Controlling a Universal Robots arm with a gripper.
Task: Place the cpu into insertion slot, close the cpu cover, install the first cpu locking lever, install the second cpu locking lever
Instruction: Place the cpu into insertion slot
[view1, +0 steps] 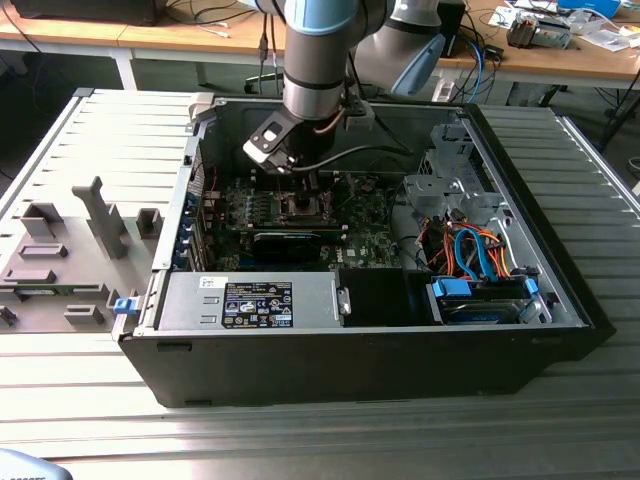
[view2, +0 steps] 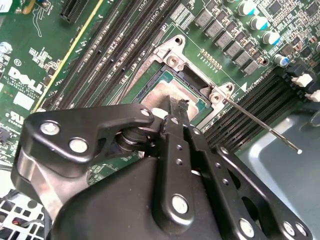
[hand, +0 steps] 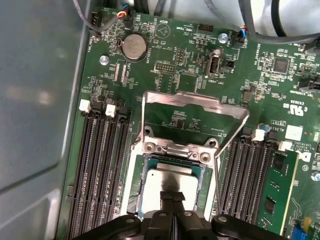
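Gripper: black, two-fingered, tips pinched together with nothing visible between them, set down on the top of the cpu. Cpu: lies flat inside the insertion slot. Cpu cover: swung up off the slot, standing open on its hinge. Thin lever rod: angled up free beside the socket. Long black memory slots: either side. All inside the open computer case.
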